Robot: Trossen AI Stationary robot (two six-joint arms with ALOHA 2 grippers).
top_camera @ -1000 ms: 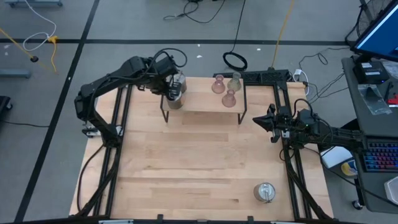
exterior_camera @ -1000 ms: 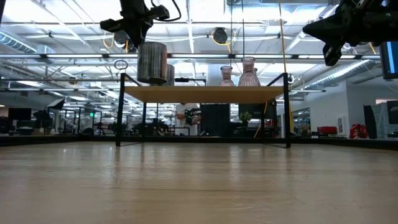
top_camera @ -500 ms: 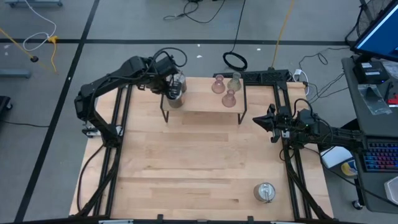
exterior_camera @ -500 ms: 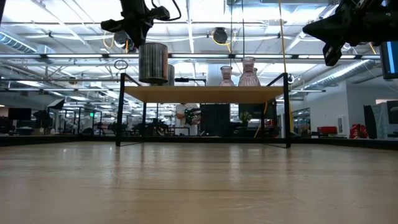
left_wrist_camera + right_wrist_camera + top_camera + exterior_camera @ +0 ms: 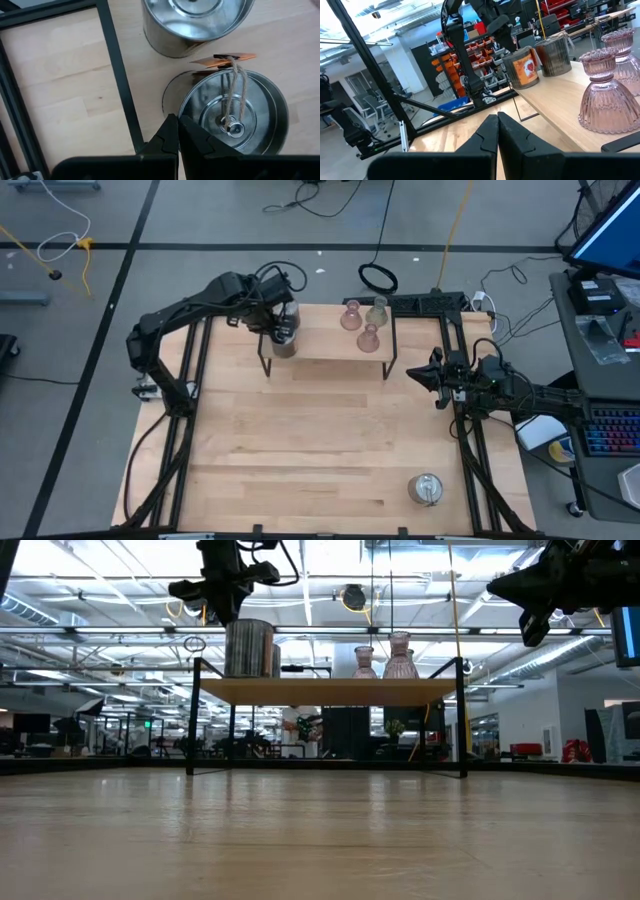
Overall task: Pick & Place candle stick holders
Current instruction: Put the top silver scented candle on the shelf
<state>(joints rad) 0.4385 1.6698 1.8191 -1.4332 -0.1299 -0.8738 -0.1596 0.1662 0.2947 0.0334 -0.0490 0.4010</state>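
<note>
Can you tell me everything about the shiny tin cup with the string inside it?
The tin cup is round, silvery metal, open at the top, with ribbed sides. Inside, a string runs from a small center fitting up to an orange tag at its rim. It stands upright on the wooden shelf, near the left end, beside a second tin cup. The left end effector, shut, sits just above its rim; whether they touch is unclear.

No readable text anywhere. The orange label (image 5: 524, 70) on a metal holder in the right wrist view carries print, but it's illegible. The orange tag (image 5: 223, 59) tied by string to the metal holder (image 5: 234, 116) in the left wrist view shows no lettering. The monitor (image 5: 608, 235) and keyboard (image 5: 610, 430) beside the table are too small to read.
</note>
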